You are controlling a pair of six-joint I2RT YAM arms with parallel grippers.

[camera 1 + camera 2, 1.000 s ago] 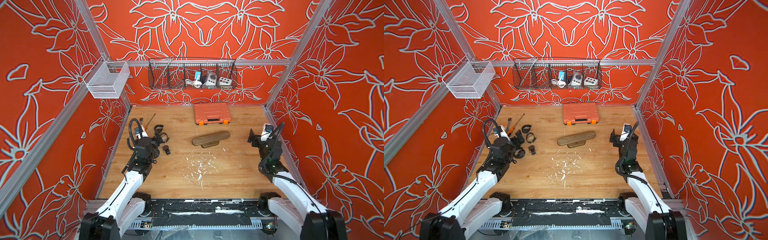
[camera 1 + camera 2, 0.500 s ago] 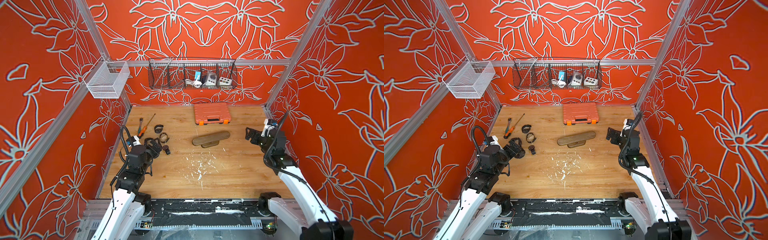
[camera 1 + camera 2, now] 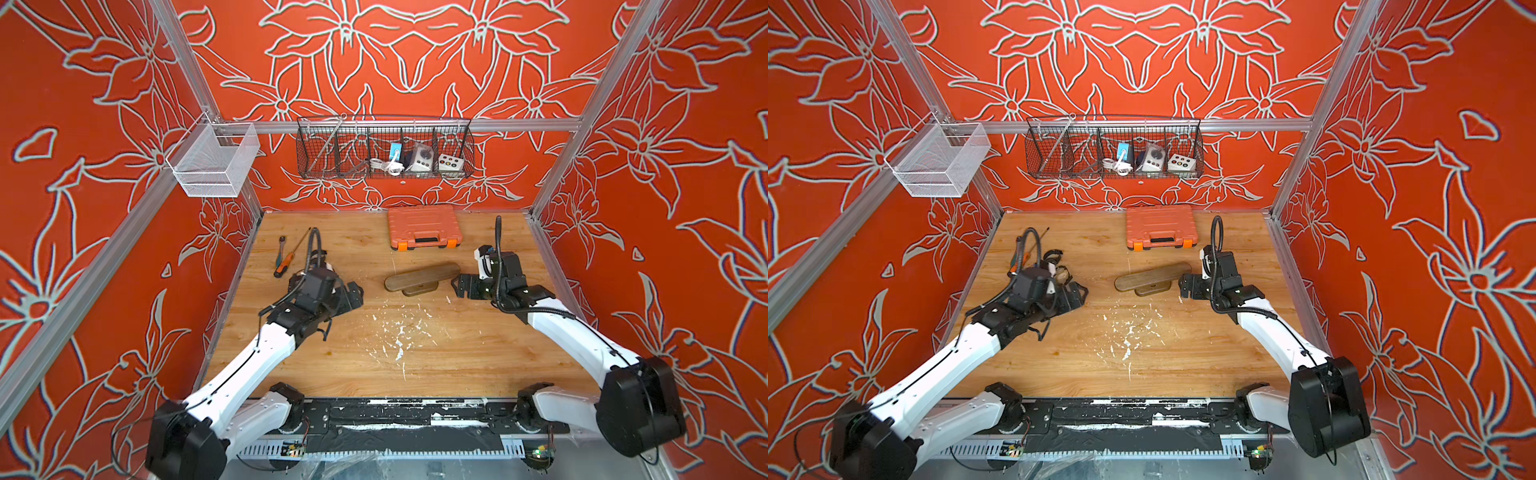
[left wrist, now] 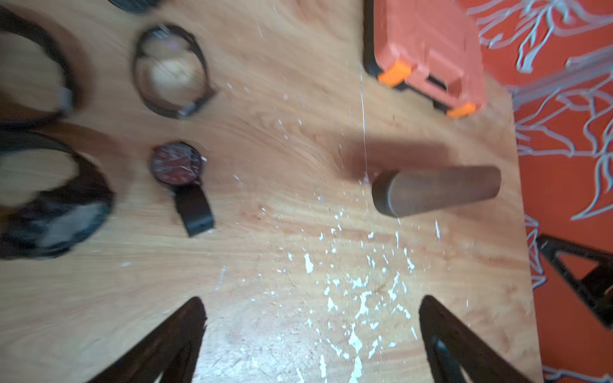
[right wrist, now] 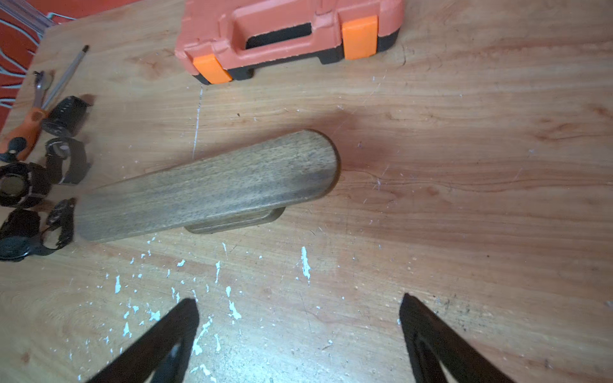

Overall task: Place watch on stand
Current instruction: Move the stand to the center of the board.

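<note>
Two robot arms reach over a wooden bench (image 3: 478,345), both grippers spread wide and holding nothing. The left gripper (image 4: 311,335) hovers left of the bench's middle beside a cluster of five watches, among them a dark-red-faced watch (image 4: 177,164) lying flat. One dark wooden stand (image 5: 205,185) sits mid-bench, bare, with the right gripper (image 5: 298,331) just beside its right end. One orange tool case (image 3: 424,227) rests at the back edge; one screwdriver (image 3: 286,259) and one small wrench (image 3: 280,249) lie toward the back left corner.

Even, bright light fills both top views, with wide-angle bending at the edges. The left wrist view is motion-blurred; the right wrist view is sharper, with soft shadows.
</note>
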